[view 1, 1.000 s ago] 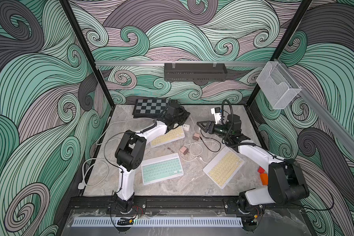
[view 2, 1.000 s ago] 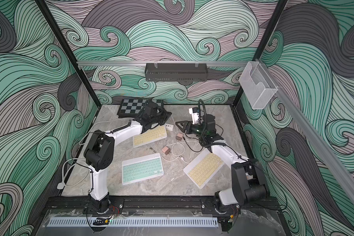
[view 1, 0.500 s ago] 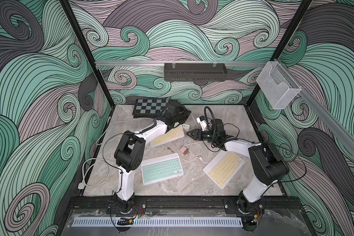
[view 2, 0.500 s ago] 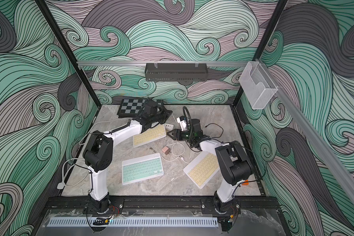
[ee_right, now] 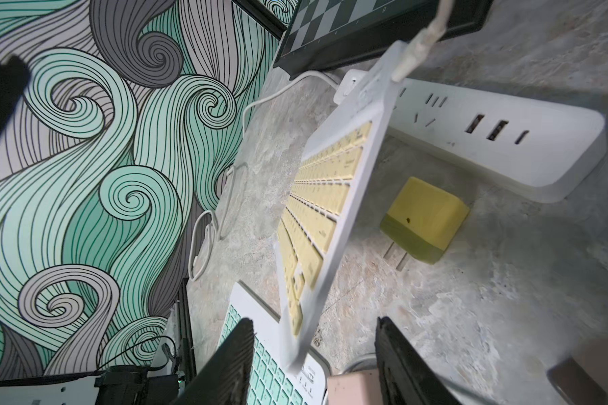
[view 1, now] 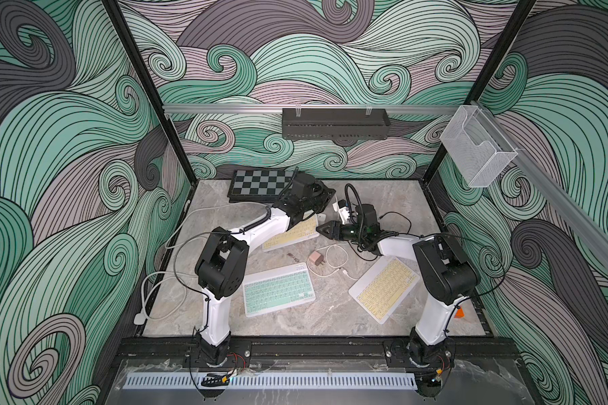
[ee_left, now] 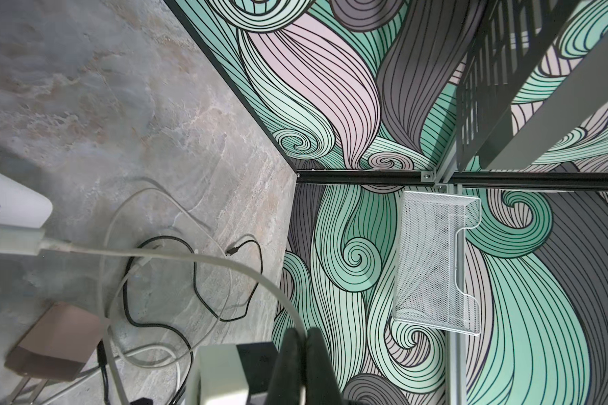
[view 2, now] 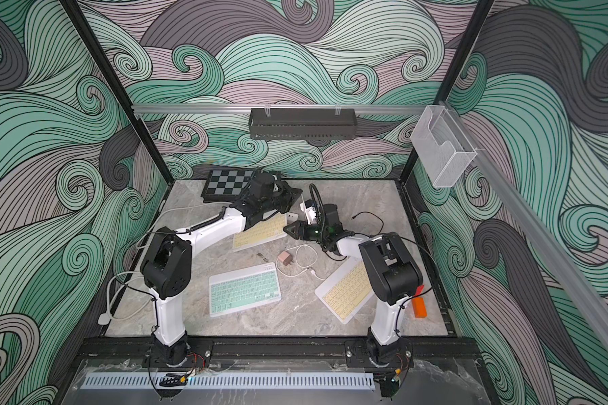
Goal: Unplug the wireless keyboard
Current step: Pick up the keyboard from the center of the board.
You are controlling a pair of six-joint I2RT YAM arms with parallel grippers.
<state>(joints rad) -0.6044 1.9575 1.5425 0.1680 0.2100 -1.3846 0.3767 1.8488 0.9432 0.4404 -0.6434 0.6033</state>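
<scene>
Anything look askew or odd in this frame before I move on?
Yes: the far yellow keyboard sits tilted, one end raised off the table, with the white cable plugged into it and pinched in the shut left tool.

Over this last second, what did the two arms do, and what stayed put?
The right gripper, jaws open, slid toward the robot's left as its elbow folded up, reaching the end of the tilted yellow keyboard. The left gripper stayed shut on the white cable; the mint keyboard and chessboard did not move.
</scene>
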